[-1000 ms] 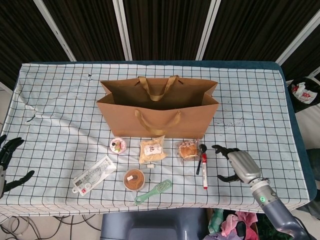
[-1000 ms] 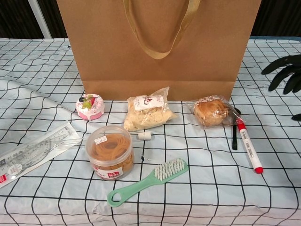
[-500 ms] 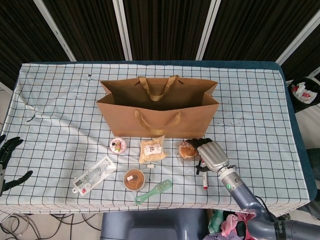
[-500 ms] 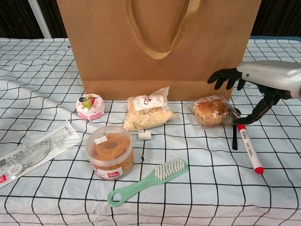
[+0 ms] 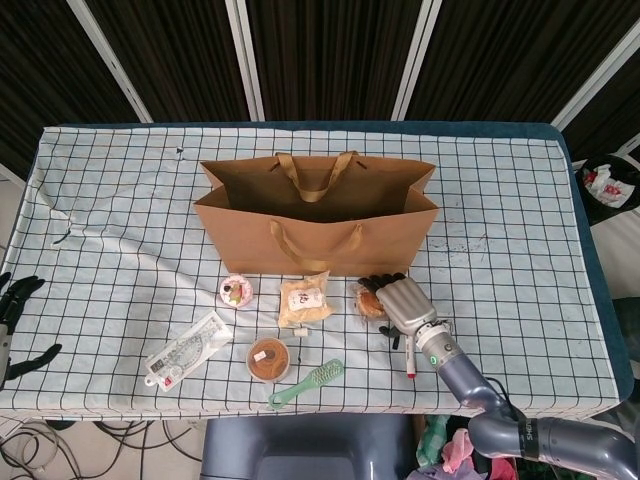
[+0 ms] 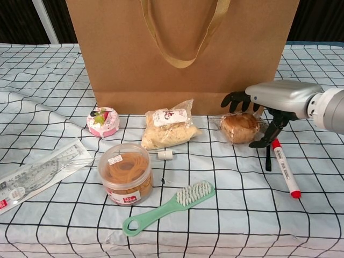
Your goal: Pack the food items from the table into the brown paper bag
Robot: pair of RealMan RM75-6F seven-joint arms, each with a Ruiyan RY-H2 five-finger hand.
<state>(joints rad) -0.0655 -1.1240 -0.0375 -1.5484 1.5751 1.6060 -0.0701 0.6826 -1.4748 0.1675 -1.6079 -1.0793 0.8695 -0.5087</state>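
Right hand (image 6: 269, 105) spread wide over wrapped bun (image 6: 240, 128) at centre right, grip not confirmed; brown paper bag (image 5: 315, 215) open behind it; only head view shows left hand (image 5: 18, 318) at far left edge, open, off the tabletop (image 5: 120, 200).

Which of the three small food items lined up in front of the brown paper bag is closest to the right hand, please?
The round brown bun in clear wrap, rightmost of the row. The right hand hovers over it, while the crumbly snack bag and pink cupcake lie further left.
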